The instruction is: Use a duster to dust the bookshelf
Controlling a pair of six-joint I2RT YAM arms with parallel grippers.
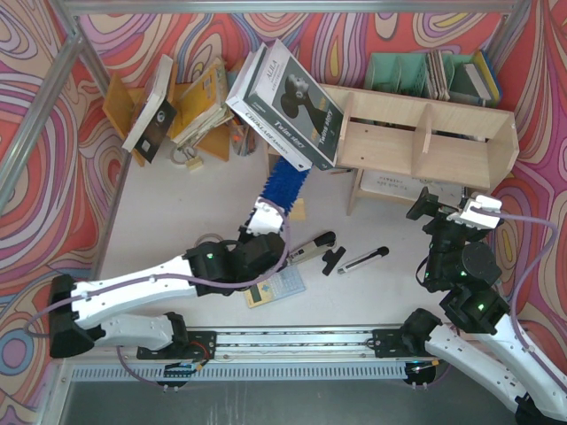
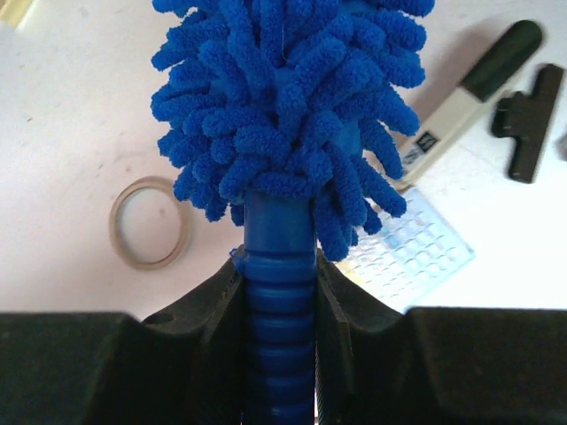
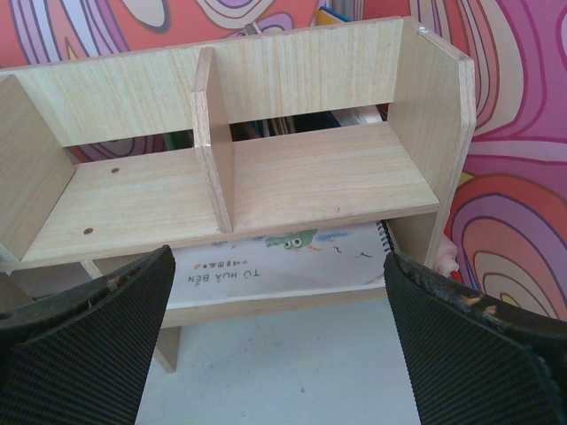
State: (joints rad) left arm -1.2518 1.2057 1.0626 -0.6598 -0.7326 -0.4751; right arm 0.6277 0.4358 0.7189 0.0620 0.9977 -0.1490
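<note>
The pale plywood bookshelf (image 1: 425,133) stands at the back right, its compartments facing my right wrist view (image 3: 292,186). The blue fluffy duster (image 1: 285,181) points from table centre toward the shelf's left end, and its far tip is hidden under a leaning book. My left gripper (image 1: 266,217) is shut on the duster's ribbed blue handle (image 2: 279,292), with the chenille head (image 2: 283,106) just beyond the fingers. My right gripper (image 1: 447,202) hangs open in front of the shelf's right half, nothing between its ribbed pads (image 3: 89,336).
Large books (image 1: 288,93) lean on the shelf's left end. An orange-brown rack (image 1: 177,102) stands back left, green file holders (image 1: 416,71) behind the shelf. A black-and-silver tool (image 1: 310,248), pen (image 1: 363,259), calculator (image 1: 276,285) and tape ring (image 2: 149,221) lie on the table. A spiral drawing book (image 3: 292,257) lies under the shelf.
</note>
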